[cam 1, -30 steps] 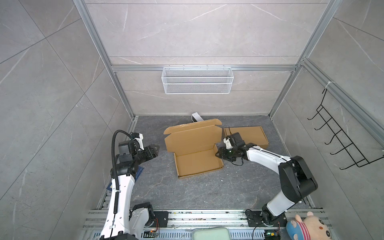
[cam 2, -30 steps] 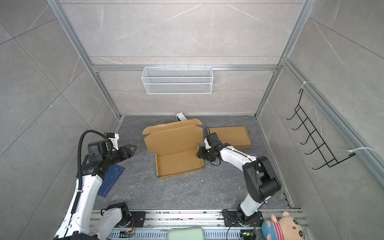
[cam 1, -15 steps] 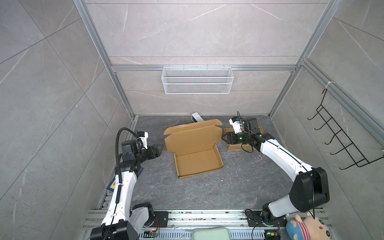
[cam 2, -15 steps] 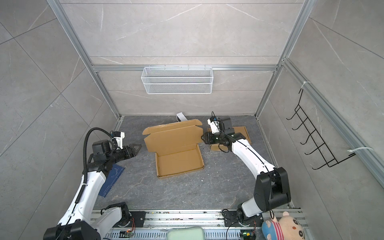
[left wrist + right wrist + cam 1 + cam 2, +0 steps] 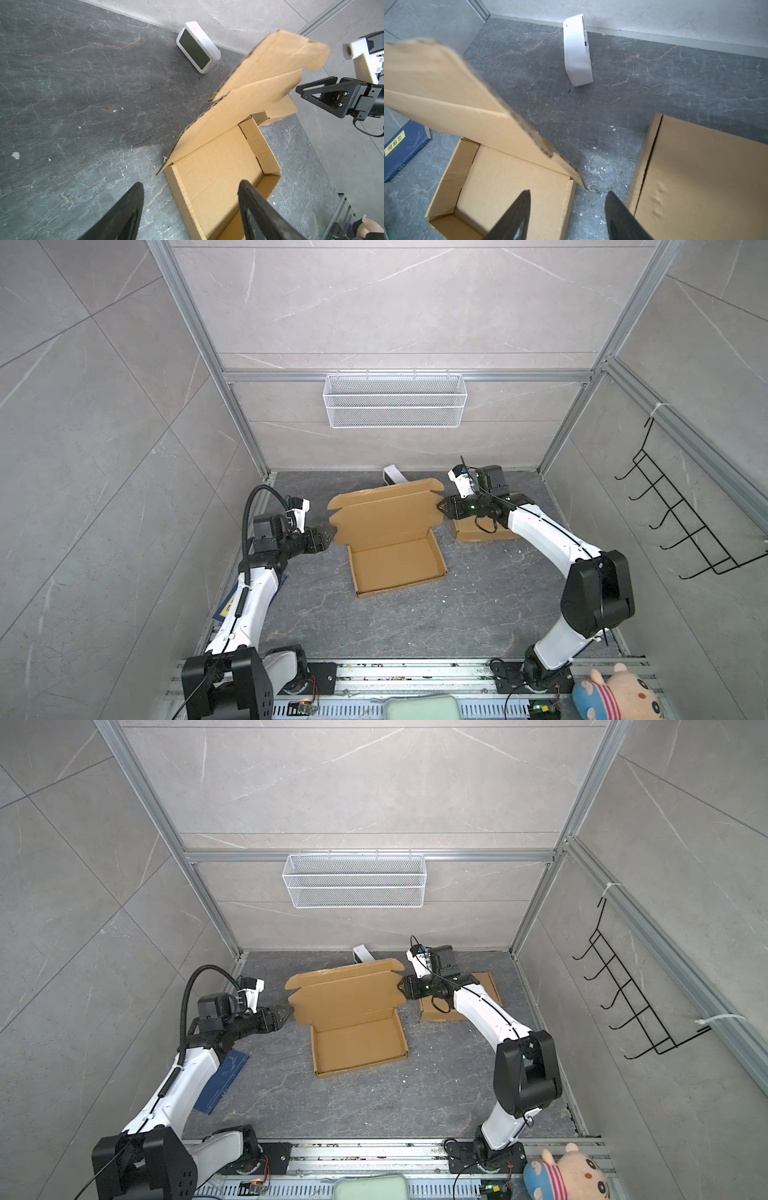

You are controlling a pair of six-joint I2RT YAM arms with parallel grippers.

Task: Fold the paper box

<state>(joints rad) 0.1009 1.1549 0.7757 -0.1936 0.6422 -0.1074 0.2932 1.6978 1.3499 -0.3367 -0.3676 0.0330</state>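
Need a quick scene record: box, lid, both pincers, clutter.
paper box: tray flat on the floor, not closed
lid: raised off the tray, tilted
left pincer: open, empty, beside lid's left edge
right pincer: open, empty, beside lid's right edge
clutter: second box under right arm; white device behind lid; blue book under left arm

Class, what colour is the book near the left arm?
Book: dark blue, yellow label; right wrist view.
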